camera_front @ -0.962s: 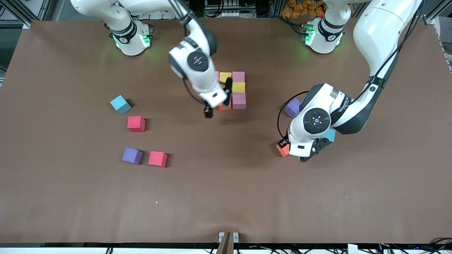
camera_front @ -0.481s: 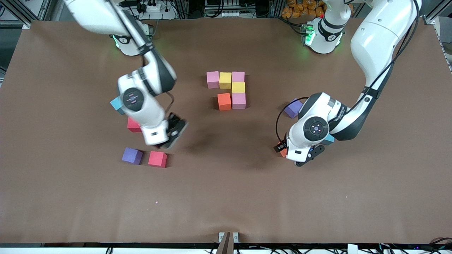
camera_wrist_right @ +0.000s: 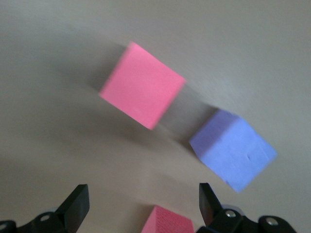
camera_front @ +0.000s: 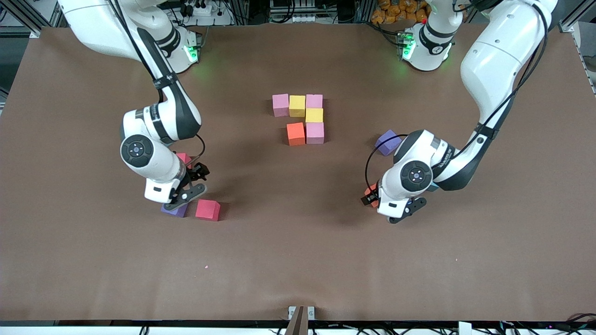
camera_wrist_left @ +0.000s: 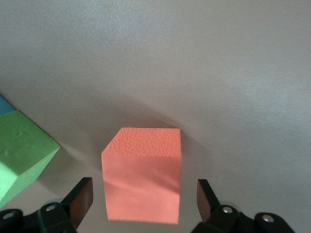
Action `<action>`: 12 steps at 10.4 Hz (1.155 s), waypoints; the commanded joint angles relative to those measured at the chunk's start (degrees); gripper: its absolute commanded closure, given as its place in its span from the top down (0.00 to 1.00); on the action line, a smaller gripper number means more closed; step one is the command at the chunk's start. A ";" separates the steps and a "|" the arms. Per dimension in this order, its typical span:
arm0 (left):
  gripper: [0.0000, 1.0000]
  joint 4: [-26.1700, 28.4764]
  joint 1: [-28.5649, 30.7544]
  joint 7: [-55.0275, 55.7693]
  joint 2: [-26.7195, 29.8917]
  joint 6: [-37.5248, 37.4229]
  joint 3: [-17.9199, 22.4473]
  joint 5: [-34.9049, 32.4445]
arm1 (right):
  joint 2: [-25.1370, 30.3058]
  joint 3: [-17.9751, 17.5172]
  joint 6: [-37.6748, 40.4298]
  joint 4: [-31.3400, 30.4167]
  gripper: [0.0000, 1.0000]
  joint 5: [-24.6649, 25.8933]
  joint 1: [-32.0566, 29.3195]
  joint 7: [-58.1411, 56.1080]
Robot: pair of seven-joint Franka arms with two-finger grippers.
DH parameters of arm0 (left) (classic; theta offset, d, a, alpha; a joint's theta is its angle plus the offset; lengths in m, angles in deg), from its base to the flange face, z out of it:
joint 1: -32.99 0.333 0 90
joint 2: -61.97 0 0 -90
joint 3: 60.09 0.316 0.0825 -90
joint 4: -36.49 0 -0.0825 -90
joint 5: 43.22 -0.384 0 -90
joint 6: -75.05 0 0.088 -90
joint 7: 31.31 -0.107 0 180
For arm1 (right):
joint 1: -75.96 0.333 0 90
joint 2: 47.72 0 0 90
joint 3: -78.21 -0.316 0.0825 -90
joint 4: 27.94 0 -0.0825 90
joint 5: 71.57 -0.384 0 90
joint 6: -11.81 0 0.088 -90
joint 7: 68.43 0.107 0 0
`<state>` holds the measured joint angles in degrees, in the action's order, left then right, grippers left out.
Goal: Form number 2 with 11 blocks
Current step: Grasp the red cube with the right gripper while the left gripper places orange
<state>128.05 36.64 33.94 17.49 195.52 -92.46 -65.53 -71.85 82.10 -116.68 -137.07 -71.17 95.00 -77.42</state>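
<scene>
The unfinished 2 of six blocks lies mid-bench. Toward the left arm's end from it, the left pincer straddles an orange block, spread, not touching. Toward the right arm's end from it, the spread right pincer hovers over a purple block and red block.

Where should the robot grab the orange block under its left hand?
On its two upright side faces, coming straight down from above. The orange block sits flat on the table with bare space on both sides, and the left gripper already has an open finger on each side. The green block beside it is apart, so it should not get in the way.
</scene>
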 commanded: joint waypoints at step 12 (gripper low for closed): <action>0.00 -5.40 -16.70 46.74 1.24 0.55 -5.68 -0.98 | 11.83 3.76 -9.92 -22.78 1.00 -1.10 0.56 11.99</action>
<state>124.67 23.93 72.97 18.09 196.57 -98.64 -66.18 -61.74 85.89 -124.13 -157.41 -71.36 95.14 -65.93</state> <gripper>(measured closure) 0.401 0.000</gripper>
